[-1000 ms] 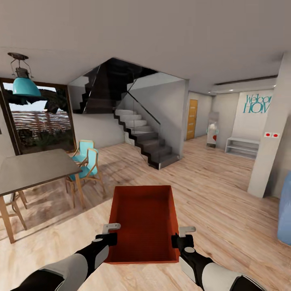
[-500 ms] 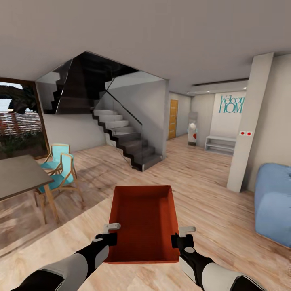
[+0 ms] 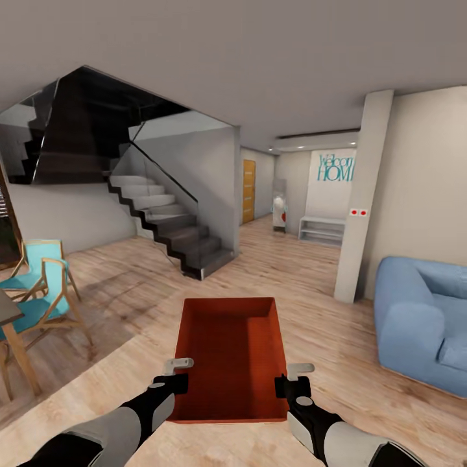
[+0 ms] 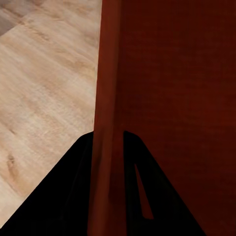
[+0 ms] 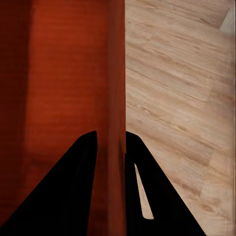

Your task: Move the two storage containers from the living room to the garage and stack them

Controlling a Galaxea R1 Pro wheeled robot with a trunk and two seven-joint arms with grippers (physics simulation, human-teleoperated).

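While both arms are reaching forward from the bottom of the head view, 1 orange-red storage container (image 3: 230, 353) is hanging between them, carried level above the light wood plank floor (image 3: 337, 305) with its open top facing up and nothing inside it. The left gripper (image 3: 176, 375) is pinching the container's left wall near the corner closest to the robot, and the left wrist view is showing that wall (image 4: 105, 123) running straight between the 2 dark fingers (image 4: 73, 196), which are pressing on it from either side. The right gripper (image 3: 293, 379) is doing the same on the opposite wall; in the right wrist view its black fingers (image 5: 73, 191) are closing on the ribbed red rim (image 5: 113, 98), with floor planks passing beside it.

Beyond the container, a dark staircase (image 3: 168, 227) with a glass rail is rising toward the upper left. A yellow-wood door (image 3: 249, 191) is standing at the end of the passage behind it, near a low white shelf (image 3: 322, 229) under teal wall lettering (image 3: 336, 168). A white pillar (image 3: 360, 194) is standing to the right, and a blue sofa (image 3: 421, 324) is sitting just past it. At the left edge, teal chairs (image 3: 35, 292) with wooden frames are sitting beside a table corner (image 3: 8, 308).
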